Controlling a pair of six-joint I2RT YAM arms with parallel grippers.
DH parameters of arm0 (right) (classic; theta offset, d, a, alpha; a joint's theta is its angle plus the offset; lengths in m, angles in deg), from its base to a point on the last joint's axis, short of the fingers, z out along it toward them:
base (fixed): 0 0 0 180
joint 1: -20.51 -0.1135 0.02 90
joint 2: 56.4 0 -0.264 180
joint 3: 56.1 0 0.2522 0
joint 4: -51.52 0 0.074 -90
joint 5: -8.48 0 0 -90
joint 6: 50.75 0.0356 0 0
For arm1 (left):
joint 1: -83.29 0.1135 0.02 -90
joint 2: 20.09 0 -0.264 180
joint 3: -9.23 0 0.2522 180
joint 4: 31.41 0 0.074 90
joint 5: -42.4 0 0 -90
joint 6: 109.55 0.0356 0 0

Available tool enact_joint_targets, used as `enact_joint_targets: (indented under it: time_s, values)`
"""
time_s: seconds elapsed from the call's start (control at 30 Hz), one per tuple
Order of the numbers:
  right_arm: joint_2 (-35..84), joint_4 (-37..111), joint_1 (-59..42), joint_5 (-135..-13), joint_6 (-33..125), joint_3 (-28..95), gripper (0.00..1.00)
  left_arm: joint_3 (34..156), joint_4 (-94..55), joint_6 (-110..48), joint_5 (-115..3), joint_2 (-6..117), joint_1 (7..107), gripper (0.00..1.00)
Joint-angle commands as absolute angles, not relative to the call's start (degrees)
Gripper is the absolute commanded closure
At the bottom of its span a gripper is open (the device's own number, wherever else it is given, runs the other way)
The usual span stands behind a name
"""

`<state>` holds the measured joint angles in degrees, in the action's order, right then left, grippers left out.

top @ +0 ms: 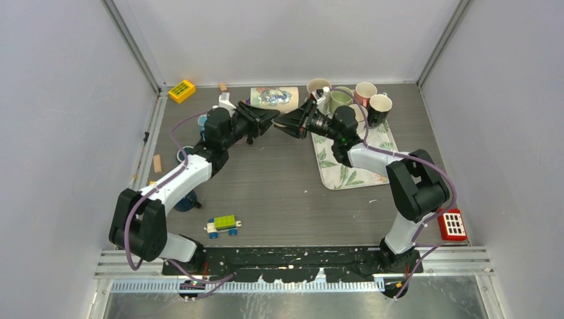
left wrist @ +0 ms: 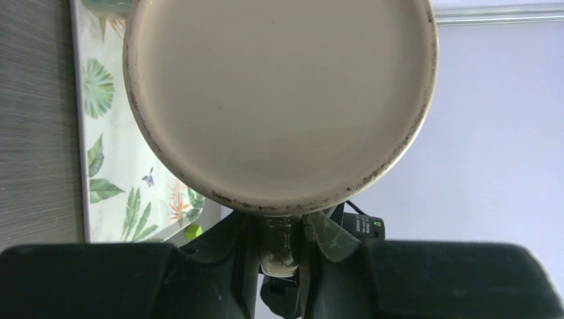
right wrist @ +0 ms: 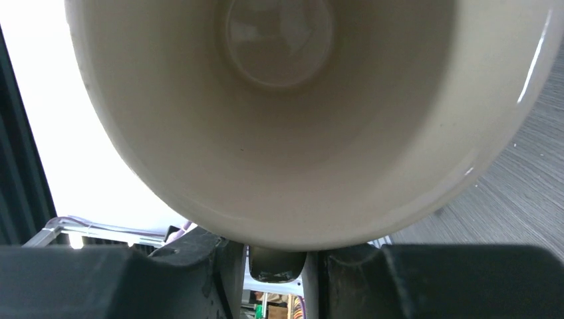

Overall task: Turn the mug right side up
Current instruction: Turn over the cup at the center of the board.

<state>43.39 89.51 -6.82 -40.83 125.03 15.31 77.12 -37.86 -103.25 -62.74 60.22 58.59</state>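
A beige mug (left wrist: 279,100) hangs on its side in the air between my two grippers. Its flat base faces the left wrist camera, and its open mouth (right wrist: 279,133) faces the right wrist camera. My left gripper (left wrist: 279,232) is shut on the mug's handle (left wrist: 279,259). My right gripper (right wrist: 276,256) is closing round the same handle (right wrist: 276,264) from the other side, with only thin slivers of gap. In the top view the left gripper (top: 265,121) and right gripper (top: 287,126) meet tip to tip at mid-back. The mug itself is plain to see there.
A leaf-print placemat (top: 346,174) lies at the right, with several upright mugs (top: 364,93) at its far end. A yellow block (top: 181,90) lies at the back. A toy car (top: 223,226) is at the front, a red block (top: 452,224) at the front right.
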Motion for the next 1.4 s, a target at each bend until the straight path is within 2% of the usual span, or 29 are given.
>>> enact_joint_targets:
  time_s: [0.0, 0.17, 0.3, 0.5, 0.57, 0.73, 0.87, 1.03, 1.37]
  values:
    - [42.7, 95.9, -7.7, -39.9, 125.6, 18.9, 0.67, 77.0, -50.9, -105.4, -66.1, 60.0, 58.5, 1.00]
    - [42.9, 95.5, -7.7, -39.8, 125.4, 19.5, 0.79, 76.2, -52.4, -106.0, -67.2, 60.0, 58.5, 1.00]
    - [41.1, 89.8, -7.7, -40.3, 121.3, 19.5, 0.98, 75.5, -53.4, -105.6, -68.9, 60.6, 58.5, 1.00]
    - [35.9, 74.0, -7.8, -43.2, 108.6, 19.9, 0.99, 74.5, -55.1, -105.7, -71.5, 62.4, 58.5, 0.99]
    - [34.3, 69.7, -7.8, -44.4, 105.4, 20.2, 0.99, 74.2, -55.5, -105.7, -72.0, 63.0, 58.5, 0.90]
    - [30.5, 55.9, -8.2, -48.6, 96.3, 21.3, 0.99, 73.7, -56.3, -105.7, -73.6, 65.1, 58.5, 0.61]
    - [28.0, 45.2, -8.6, -53.9, 89.1, 22.5, 0.99, 72.9, -57.5, -105.8, -74.4, 66.8, 58.5, 0.46]
    - [26.1, 36.1, -8.6, -59.1, 83.7, 23.8, 0.99, 71.7, -58.3, -105.2, -75.2, 68.4, 58.5, 0.36]
    - [25.4, 28.1, -8.7, -65.4, 79.7, 25.3, 0.99, 70.4, -55.4, -102.4, -77.1, 69.9, 58.5, 0.26]
